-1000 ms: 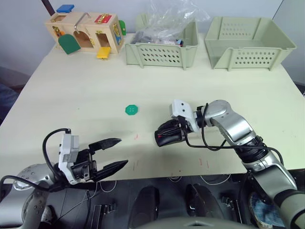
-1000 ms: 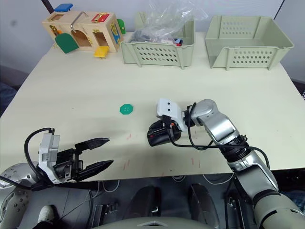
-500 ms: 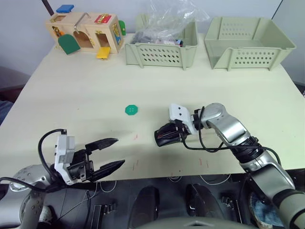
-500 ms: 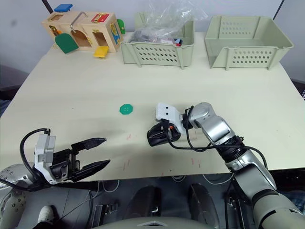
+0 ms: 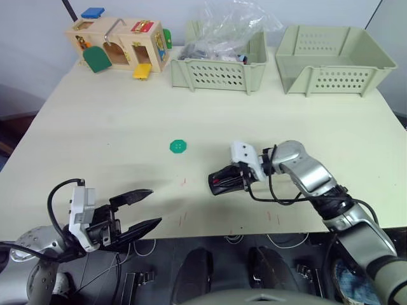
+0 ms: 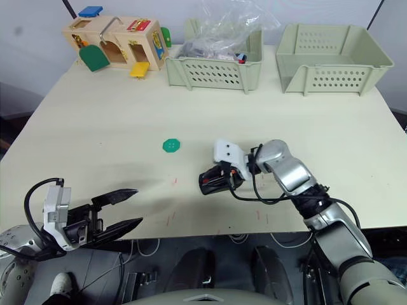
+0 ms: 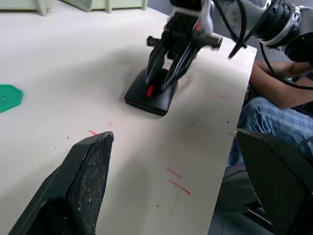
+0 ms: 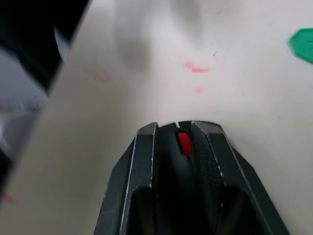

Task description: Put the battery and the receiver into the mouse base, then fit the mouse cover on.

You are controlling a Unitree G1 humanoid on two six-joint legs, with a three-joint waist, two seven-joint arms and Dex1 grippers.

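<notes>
1. My right gripper (image 5: pixel 222 181) sits over the table (image 5: pixel 114 127) near the front edge, both fingers nearly closed on top of the mouse base (image 7: pixel 151 93). I can see its red patch at the end facing away from the wrist.
2. The mouse base looks flat on the table; can't tell if anything's inside it.
3. My left gripper (image 5: pixel 141 208) hangs off the front edge, well apart from the mouse, fingers spread wide, holding nothing.
4. A green disc (image 5: pixel 178 147) lies just beyond, between the 2 arms.
5. At the back: 2 green baskets (image 5: pixel 331 51), 1 with a plastic bag (image 5: pixel 229 25), plus a wooden toy box (image 5: pixel 121 44).
</notes>
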